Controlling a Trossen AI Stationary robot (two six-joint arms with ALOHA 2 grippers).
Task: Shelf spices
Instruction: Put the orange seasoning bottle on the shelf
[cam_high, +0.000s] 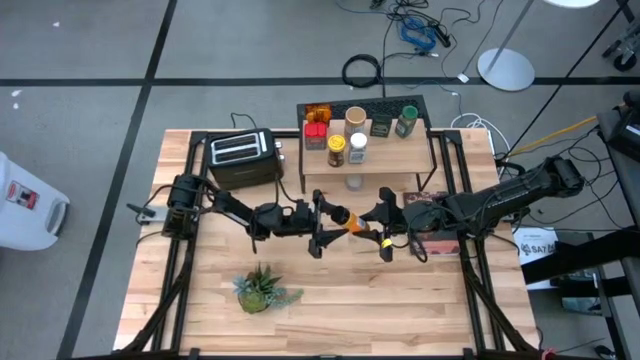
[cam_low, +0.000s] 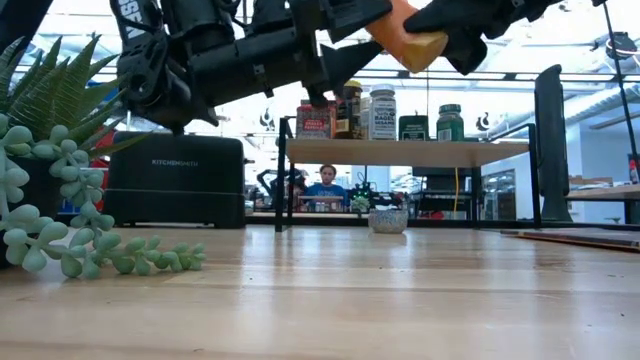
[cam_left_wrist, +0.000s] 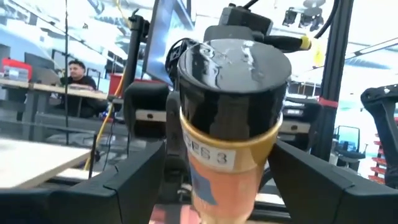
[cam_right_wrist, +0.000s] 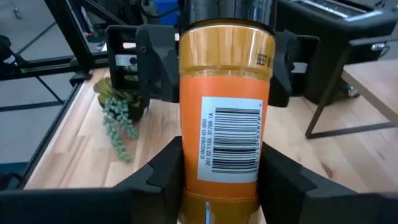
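The orange bottle (cam_high: 345, 217) hangs in the air over the table's middle, in front of the shelf (cam_high: 420, 150), its base clamped by the right gripper (cam_high: 368, 224) while the left gripper (cam_high: 326, 213) stands spread around its dark cap end.

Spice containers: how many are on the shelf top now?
7 on the shelf. Back row: amber jar, tan-lidded jar, dark tin, green-capped bottle. Nearer the front: red tin, yellow-lidded jar, white-capped shaker. None seems hidden.
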